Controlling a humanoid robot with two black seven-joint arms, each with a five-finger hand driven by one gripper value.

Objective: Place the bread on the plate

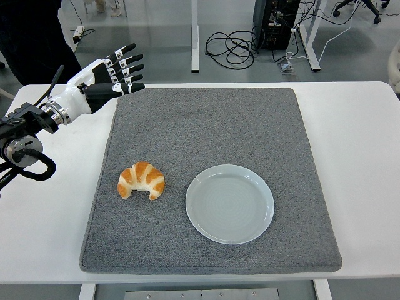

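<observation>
Head view: left robot hand (103, 76) spread, empty, well apart from bread (141, 180).

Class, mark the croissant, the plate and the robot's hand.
croissant (141, 180), head view, middle of its crust
plate (230, 204), head view, bare centre
left hand (106, 77), head view, middle of the hand

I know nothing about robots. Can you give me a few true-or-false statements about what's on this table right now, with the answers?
1. The croissant lies on the plate. False: it lies on the grey mat, left of the plate.
2. The plate is empty. True.
3. The left hand holds the croissant. False: it is open, at the mat's far left corner, away from it.
4. The plate rests on the mat. True.
5. Two robot hands show. False: only the left.
</observation>
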